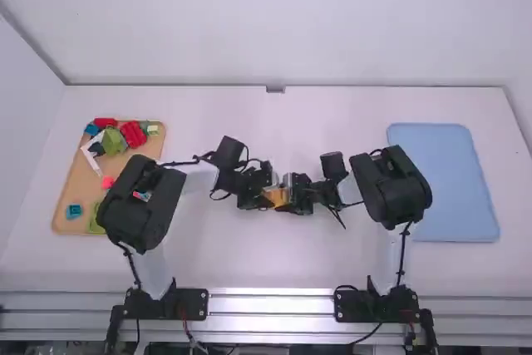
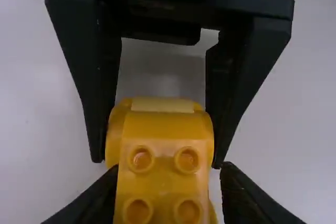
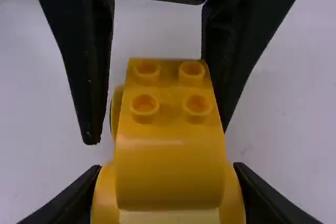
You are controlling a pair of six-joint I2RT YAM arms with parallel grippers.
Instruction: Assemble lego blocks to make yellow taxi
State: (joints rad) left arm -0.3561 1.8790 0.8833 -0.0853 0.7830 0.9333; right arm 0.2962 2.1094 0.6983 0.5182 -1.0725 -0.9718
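White walls point(image 1: 291, 18) stand behind a white table point(image 1: 332, 263). Inspection of the left side finds a wood-coloured tray point(image 1: 71, 180) bearing loose blocks: a red piece point(image 1: 133, 133) and a green piece point(image 1: 114, 140) side by side toward its far end, a long white piece point(image 1: 91, 155) lying aslant by the left edge, and a blue block point(image 1: 74, 210) toward the near end. On the right side, a light blue mat point(image 1: 445, 180) lies flat.

The yellow assembly point(image 1: 277, 198) is located near the middle of the table, between the left gripper point(image 1: 264, 195) and the right gripper point(image 1: 293, 195), which face each other. It consists of a studded yellow block with a curved end, set over a wider, rounded yellow part; a pale yellow piece point(image 2: 163, 104) is noted at the curved end. Four studs are visible on top.

Condition of tools: in the left wrist view, the left gripper point(image 2: 168, 171) has its fingers apart on either side of the studded end, with a narrow gap along one side. In the right wrist view, the right gripper point(image 3: 167, 169) is clamped on the wider, rounded part, a finger against each side. Whether the assembly touches the table cannot be determined.
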